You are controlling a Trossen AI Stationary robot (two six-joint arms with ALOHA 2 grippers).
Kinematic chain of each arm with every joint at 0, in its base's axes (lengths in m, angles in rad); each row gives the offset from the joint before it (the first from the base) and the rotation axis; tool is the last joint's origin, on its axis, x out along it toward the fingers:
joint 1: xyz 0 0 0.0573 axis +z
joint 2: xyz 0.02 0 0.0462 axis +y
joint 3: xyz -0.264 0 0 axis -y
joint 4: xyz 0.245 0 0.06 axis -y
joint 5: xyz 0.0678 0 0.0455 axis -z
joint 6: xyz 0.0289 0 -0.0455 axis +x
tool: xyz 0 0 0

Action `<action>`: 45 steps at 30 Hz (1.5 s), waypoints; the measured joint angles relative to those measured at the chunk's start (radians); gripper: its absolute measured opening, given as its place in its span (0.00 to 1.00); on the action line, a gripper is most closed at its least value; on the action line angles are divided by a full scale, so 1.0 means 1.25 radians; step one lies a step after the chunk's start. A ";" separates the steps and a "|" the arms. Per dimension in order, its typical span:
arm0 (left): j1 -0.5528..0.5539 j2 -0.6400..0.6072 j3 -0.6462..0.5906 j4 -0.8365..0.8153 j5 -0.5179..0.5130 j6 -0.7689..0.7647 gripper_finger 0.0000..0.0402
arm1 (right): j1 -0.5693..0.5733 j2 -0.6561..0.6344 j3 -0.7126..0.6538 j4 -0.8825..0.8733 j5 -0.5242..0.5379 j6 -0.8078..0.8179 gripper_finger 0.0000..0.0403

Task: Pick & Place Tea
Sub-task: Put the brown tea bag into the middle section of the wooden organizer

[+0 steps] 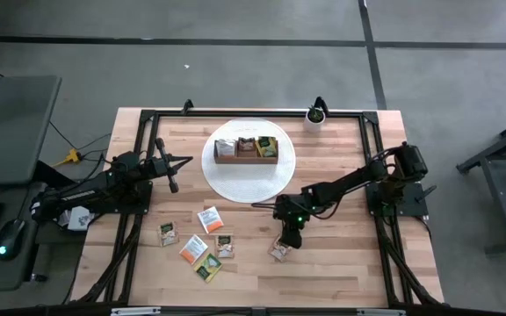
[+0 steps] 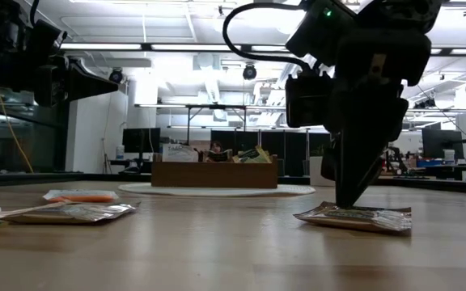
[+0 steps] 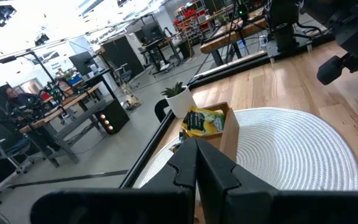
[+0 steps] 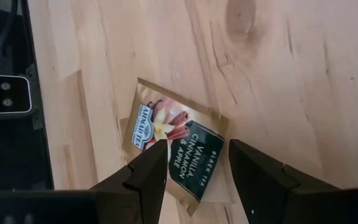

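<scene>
Right gripper (image 4: 197,171) low over tan sachet (image 4: 176,149) at near right of table (image 1: 341,254), jaws spread astride it, left gripper (image 3: 197,180) pressed together; judged risk: flat packet slides or buckles when fingers close, escaping the pinch.

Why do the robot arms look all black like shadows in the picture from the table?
Low view: bright ceiling lights shine from behind, so the right gripper over the flat tan paper tea sachet is a dark silhouette. Right wrist view: even light, the sachet's print reads clearly. Left wrist view: the near fingers look soft.
</scene>
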 joint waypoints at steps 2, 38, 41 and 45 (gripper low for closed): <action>0.000 0.000 0.000 0.000 0.000 0.000 0.00 | 0.003 0.000 0.000 0.001 0.000 0.000 0.42; 0.000 0.000 0.000 0.000 0.000 0.000 0.00 | 0.022 0.036 0.000 0.027 0.096 0.043 0.22; 0.000 0.000 0.000 0.000 0.000 0.000 0.00 | 0.021 0.037 0.000 0.027 0.102 0.049 0.16; 0.000 0.000 0.000 0.000 0.000 0.000 0.00 | 0.021 0.037 0.000 0.025 0.107 0.049 0.07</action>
